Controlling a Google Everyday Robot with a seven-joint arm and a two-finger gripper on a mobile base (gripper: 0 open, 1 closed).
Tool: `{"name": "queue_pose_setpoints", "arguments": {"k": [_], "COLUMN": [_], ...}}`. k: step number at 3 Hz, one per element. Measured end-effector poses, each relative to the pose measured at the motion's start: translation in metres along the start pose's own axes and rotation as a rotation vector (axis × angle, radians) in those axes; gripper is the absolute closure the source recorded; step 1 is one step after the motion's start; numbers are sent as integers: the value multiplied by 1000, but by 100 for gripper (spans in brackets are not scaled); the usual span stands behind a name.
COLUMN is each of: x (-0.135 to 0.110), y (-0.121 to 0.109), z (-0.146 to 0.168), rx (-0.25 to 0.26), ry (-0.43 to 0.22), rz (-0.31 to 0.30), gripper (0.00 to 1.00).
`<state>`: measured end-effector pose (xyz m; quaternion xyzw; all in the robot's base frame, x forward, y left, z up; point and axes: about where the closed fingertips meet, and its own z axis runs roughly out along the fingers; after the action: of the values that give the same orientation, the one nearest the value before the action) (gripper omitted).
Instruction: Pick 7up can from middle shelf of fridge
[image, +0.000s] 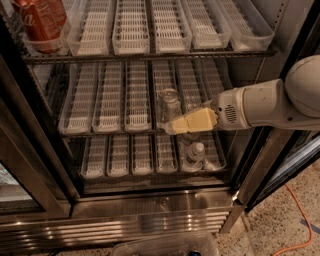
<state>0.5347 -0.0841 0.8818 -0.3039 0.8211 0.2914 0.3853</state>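
Observation:
The 7up can (169, 104) is silvery with a shiny round top. It stands upright in the fourth lane tray of the middle shelf (107, 102) of the fridge (150, 220). My gripper (172, 128), cream-coloured on a white arm, reaches in from the right. Its tip sits just below and in front of the can, at the shelf's front edge. I cannot tell whether it touches the can.
A red cola can (37, 22) stands on the top shelf at the far left. Clear capped bottles (195, 152) sit on the bottom shelf under my gripper. The dark door frame (262, 167) stands at the right. An orange cable (295, 220) lies on the floor.

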Motion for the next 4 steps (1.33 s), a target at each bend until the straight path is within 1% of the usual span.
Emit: {"name": "queue_pose_setpoints", "arguments": {"k": [1, 2, 3, 4], "x": [7, -5, -19, -24], "y": [-7, -14, -18, -21], "z": [26, 47, 55, 55], "rx": [-7, 9, 61, 136], "ry": [-36, -139, -247, -305], "rz": [52, 74, 72, 35], "gripper": [0, 0, 0, 0]}}
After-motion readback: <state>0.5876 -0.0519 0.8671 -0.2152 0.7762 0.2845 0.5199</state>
